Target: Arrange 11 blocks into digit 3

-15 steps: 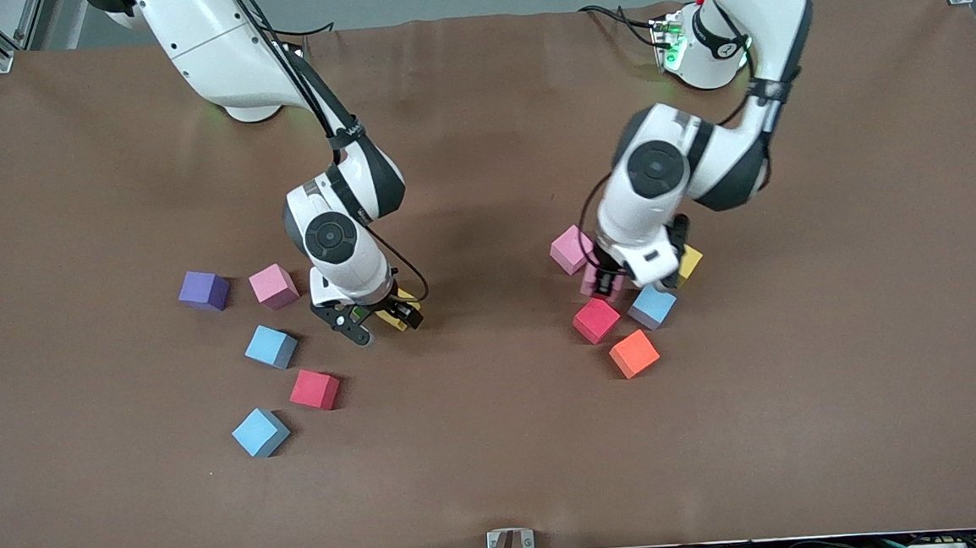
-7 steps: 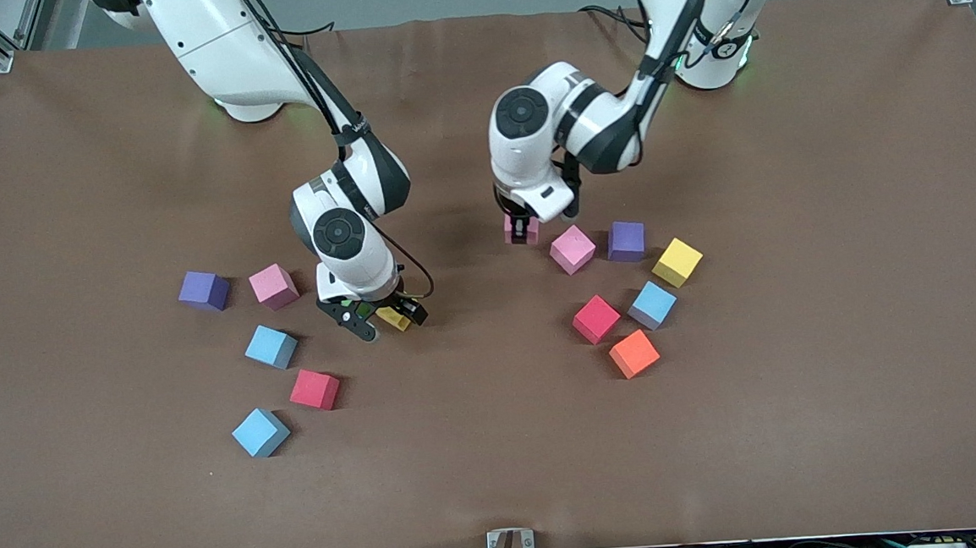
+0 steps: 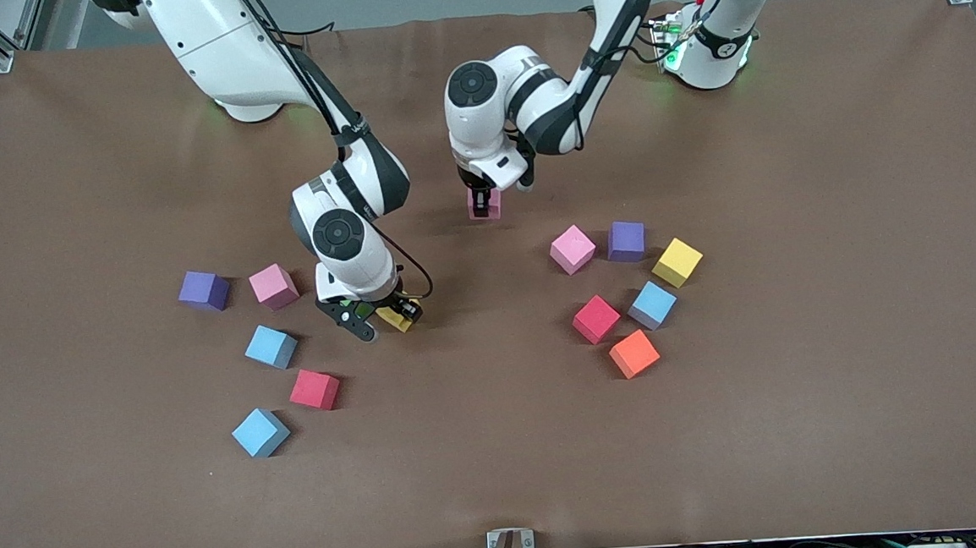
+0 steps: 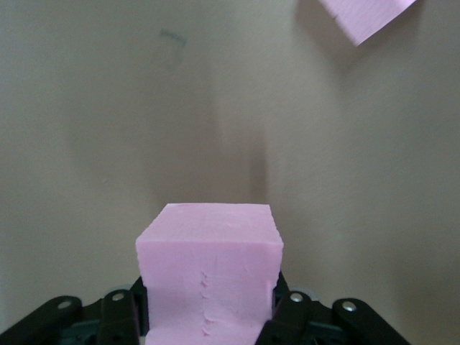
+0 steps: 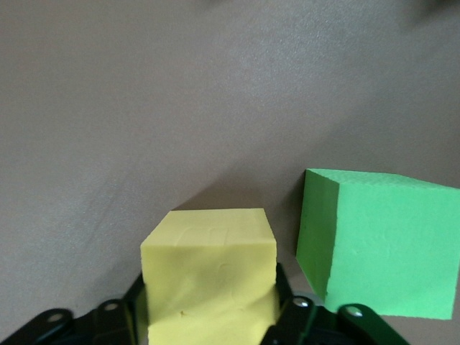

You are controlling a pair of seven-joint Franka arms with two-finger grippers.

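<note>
The left tool is clamped on a pink block, over bare counter between the two scattered groups of blocks. The right tool is closing its fingers around a yellow block, low at the counter, with a green block just beside it.

Taking the orange block as landmark: a red block and a light blue block lie near it, farther from the front camera; farther still are a pink one, a purple one and a yellow one. No digit 3 is formed. No writing is readable.
</note>
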